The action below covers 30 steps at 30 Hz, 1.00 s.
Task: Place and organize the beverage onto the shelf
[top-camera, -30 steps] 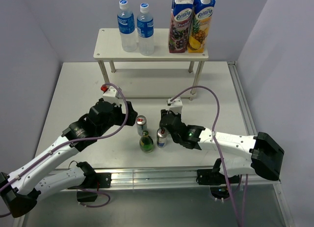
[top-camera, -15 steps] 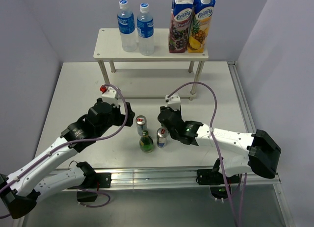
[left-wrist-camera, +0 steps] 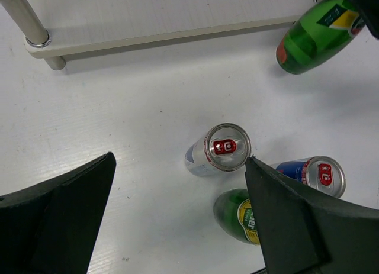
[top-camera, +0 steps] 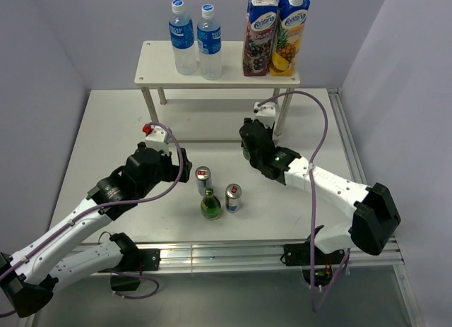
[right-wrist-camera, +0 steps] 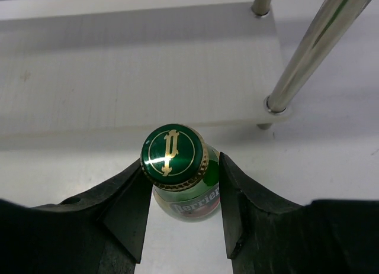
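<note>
Carefully: your right gripper [right-wrist-camera: 180, 191] is clamped on the neck of the green bottle [right-wrist-camera: 174, 152], just in front of the lower board of the shelf [right-wrist-camera: 118, 79], so slide it in upright, clear of the metal leg [right-wrist-camera: 308, 49]. Your left gripper [left-wrist-camera: 177, 221] hovers wide open above the cans [left-wrist-camera: 228, 147].

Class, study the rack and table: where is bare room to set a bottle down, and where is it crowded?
Lower board: bare. Top board: free strip left of the water bottles, narrow gap before the juice cartons. Crowded: table front, where two cans and a green bottle cluster.
</note>
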Each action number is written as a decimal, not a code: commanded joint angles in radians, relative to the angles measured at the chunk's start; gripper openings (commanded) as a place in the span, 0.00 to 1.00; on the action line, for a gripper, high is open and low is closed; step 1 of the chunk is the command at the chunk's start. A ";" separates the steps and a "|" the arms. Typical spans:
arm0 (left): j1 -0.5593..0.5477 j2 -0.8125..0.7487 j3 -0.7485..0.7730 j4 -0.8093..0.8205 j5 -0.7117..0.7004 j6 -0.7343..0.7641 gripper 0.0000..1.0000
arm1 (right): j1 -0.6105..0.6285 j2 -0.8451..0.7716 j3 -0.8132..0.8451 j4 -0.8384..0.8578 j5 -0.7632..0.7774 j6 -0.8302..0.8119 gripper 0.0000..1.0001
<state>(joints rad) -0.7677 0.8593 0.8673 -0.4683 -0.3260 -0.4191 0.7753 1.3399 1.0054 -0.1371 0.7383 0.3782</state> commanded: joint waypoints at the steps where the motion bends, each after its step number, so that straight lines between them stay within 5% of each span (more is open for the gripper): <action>1: 0.007 -0.009 -0.005 0.034 -0.015 0.022 0.97 | -0.048 0.033 0.108 0.175 0.023 -0.033 0.00; 16: 0.013 0.015 -0.011 0.033 -0.019 0.022 0.97 | -0.212 0.263 0.297 0.271 -0.017 -0.047 0.00; 30: 0.064 0.049 -0.008 0.040 0.015 0.031 0.96 | -0.226 0.191 0.288 0.292 -0.028 -0.053 0.00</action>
<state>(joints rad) -0.7166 0.9077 0.8547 -0.4683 -0.3290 -0.4061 0.5705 1.6249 1.2285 -0.0353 0.6792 0.3351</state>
